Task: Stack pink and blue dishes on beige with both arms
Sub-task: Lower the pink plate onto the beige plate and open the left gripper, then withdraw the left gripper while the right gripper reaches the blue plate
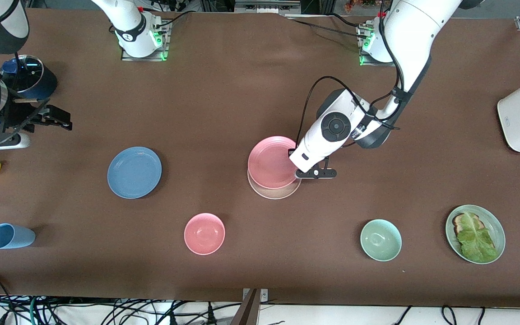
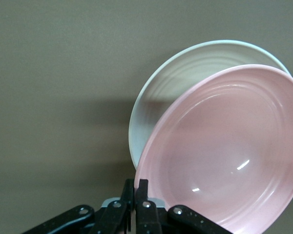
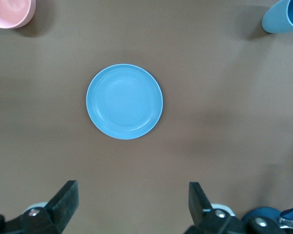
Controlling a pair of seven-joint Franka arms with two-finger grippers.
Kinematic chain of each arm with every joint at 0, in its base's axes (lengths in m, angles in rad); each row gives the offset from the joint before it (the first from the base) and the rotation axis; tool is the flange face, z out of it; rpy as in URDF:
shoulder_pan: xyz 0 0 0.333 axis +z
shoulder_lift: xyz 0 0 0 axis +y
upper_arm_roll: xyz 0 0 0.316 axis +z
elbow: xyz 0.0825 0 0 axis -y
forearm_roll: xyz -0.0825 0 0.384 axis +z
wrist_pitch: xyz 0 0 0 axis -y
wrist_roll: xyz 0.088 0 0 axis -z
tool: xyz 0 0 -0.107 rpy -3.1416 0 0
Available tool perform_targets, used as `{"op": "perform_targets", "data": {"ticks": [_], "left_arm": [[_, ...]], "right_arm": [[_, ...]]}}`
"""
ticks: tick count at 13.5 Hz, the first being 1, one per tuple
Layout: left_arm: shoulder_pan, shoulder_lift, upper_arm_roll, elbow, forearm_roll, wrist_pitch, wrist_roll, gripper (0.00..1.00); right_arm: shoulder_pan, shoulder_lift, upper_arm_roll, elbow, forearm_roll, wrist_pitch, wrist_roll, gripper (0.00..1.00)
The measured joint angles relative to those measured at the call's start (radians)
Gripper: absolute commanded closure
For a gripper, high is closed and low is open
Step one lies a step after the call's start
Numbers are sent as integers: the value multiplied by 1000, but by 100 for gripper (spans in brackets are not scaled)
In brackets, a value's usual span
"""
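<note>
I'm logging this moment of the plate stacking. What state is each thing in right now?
pink plate: tilted, held by its rim over the beige plate
beige plate: flat on the table
blue plate: flat on the table, untouched
left gripper: shut on the pink plate
right gripper: open, jaws wide, above the table
blue cup: upright
pink bowl: upright, empty
green bowl: upright, empty

Pink plate (image 1: 271, 161), beige plate (image 1: 274, 193), blue plate (image 1: 134, 172): plain glaze, ridged rims. Worktop (image 1: 242, 90): brown.
</note>
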Motion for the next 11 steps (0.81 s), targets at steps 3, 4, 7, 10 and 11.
{"op": "perform_targets", "data": {"ticks": [3, 4, 7, 10, 11], "left_arm": [[-1, 20, 5, 17, 16, 0, -2, 100], [-2, 26, 13, 24, 18, 0, -2, 100], [-2, 40, 31, 49, 21, 0, -1, 59], [-2, 44, 42, 59, 22, 0, -1, 0], [-2, 45, 45, 61, 22, 0, -1, 0]], "right_arm": [[0, 24, 0, 0, 0, 14, -1, 0], [0, 31, 1, 0, 0, 20, -1, 0], [2, 62, 5, 0, 0, 58, -1, 0], [3, 110, 7, -1, 0, 101, -1, 0], [3, 129, 8, -1, 0, 118, -2, 0]]}}
